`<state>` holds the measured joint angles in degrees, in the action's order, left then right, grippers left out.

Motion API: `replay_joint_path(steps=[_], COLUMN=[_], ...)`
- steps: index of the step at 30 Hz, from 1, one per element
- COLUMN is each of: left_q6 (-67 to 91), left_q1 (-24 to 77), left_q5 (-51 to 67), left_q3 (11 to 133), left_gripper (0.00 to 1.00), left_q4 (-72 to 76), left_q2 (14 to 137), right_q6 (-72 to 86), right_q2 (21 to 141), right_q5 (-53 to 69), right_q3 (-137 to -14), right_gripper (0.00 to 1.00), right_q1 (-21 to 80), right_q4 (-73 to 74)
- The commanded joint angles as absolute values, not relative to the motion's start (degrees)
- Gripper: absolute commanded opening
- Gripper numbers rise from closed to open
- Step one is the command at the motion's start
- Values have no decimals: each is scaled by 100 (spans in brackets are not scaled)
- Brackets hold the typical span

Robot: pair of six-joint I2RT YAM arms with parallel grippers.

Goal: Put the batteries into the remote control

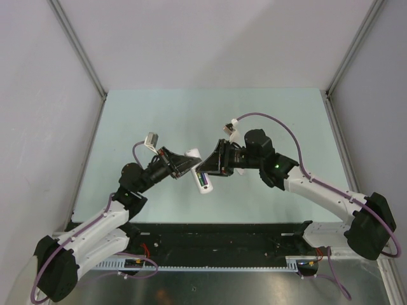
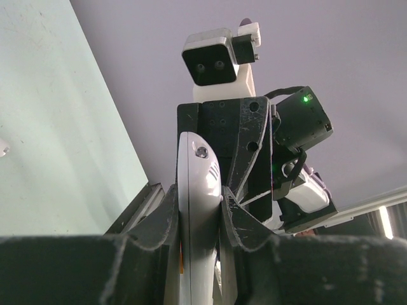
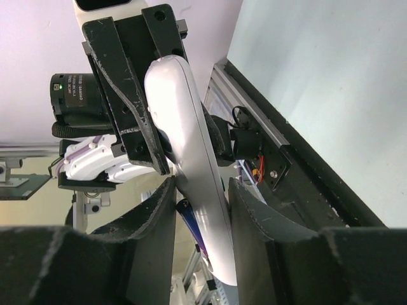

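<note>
While the left gripper (image 2: 200, 206) pinches the remote control (image 2: 197, 184) edge-on, its two dark fingers (image 2: 162, 216) press against the white shell from both sides, with no gap showing in its own wrist view. The remote runs crosswise to the way that gripper points, and its rounded end rises past the fingertips. Directly beyond those fingertips stands the black body of the right gripper (image 3: 201, 190), facing the left one, with its wrist camera above it. From the right wrist view, the remote lies lengthwise between the right gripper's fingers (image 3: 254, 216). The finger on the right of that picture sits just beside the shell. The one on the left stands slightly off it, so I cannot tell whether this gripper is squeezing the remote or only straddling it. In the gap by that finger, a slim dark purple-blue battery (image 3: 189, 219) shows against the remote's side, though whether it is fully seated cannot be told. Seen from above, the two grippers meet tip to tip over the pale table (image 1: 159, 114) with the remote held up between them. The remote's free end juts out sideways from the fingertips toward the arm bases, and a green and purple streak of batteries (image 1: 203, 182) shows on it.
</note>
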<state>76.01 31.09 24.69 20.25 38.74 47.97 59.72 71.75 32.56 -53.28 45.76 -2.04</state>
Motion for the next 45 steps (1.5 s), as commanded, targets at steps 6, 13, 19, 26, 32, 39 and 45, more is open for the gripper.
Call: replay_joint_path(steps=[6,13,19,26,32,39,45], left_q6=[7813,7814,7822,7770,7726,7673,7620], left_q1=[3015,2980,2962,2953,2979,2971,2988], left_q5=[2215,2224,2250,2268,2285,2312,2320], left_q3=[2470,2479,2487,2294,2171,2136,2083], left_gripper=[0,0,0,0,0,0,0], left_q4=[4685,4711,4720,4720,4728,4720,4728], left_q2=[4790,4790,4790,4816,4878,4983,5036], right_q6=[5695,5730,5783,6020,6021,5959,5950], right_q2=[7251,7242,7233,7225,7286,7234,7198], right_q5=[3463,3472,3481,3507,3533,3533,3551], right_q3=[-5133,-5072,-4983,-5001,-5106,-5325,-5493], right_gripper=[42,42,41,56,61,72,76], right_q1=[5001,5045,5045,4948,4913,4887,4781], right_q4=[351,281,141,-219,-246,-246,-211])
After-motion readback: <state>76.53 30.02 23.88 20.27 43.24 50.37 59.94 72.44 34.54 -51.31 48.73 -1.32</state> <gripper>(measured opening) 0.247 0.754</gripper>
